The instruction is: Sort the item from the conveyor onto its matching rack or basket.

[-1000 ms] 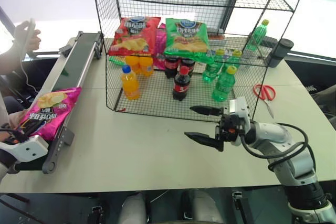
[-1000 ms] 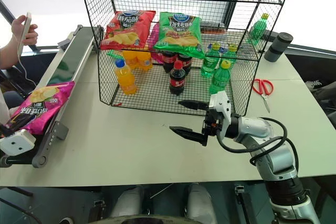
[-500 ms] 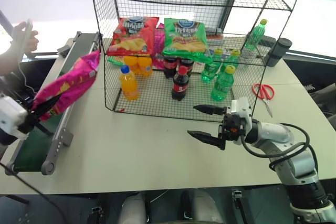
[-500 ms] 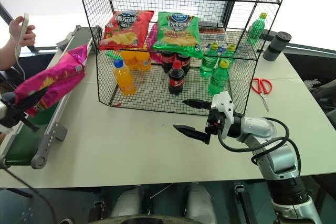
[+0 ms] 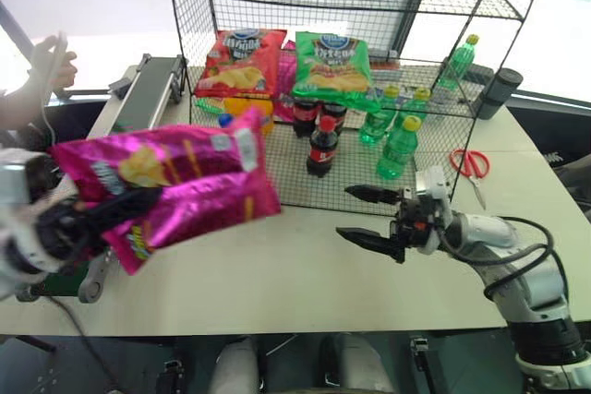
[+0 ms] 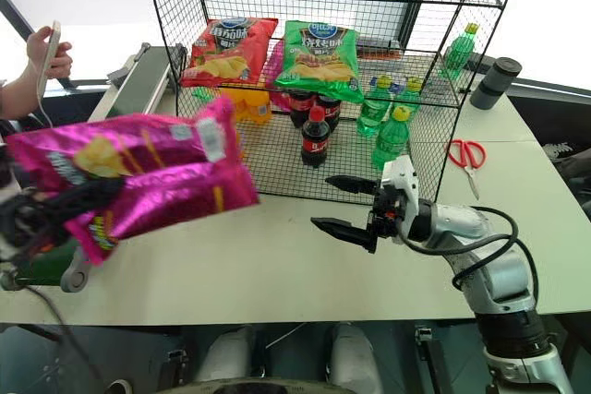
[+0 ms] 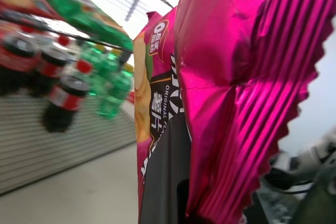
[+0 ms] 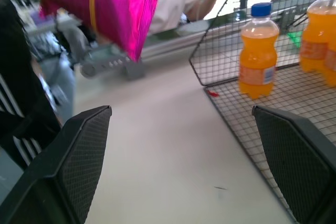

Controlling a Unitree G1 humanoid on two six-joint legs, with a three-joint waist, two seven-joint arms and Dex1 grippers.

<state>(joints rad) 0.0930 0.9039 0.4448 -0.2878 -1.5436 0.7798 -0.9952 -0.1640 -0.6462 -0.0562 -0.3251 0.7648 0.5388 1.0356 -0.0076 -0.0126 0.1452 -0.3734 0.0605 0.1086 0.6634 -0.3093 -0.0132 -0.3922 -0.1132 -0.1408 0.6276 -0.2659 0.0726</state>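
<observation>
The left gripper (image 5: 111, 212) was clamped on the crinkly bright pink chips bag (image 5: 175, 182), held aloft beside the dark green conveyor belt (image 5: 152, 85), before the black wire-grid rack (image 5: 369, 6), while the right gripper (image 5: 369, 217) hung spread apart.

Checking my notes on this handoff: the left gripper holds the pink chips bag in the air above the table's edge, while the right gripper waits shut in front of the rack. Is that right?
Not quite. The right gripper waits open, not shut; the right wrist view shows its fingers spread wide. The rest stands: the left gripper holds the pink chips bag in the air, in front of the rack.
</observation>
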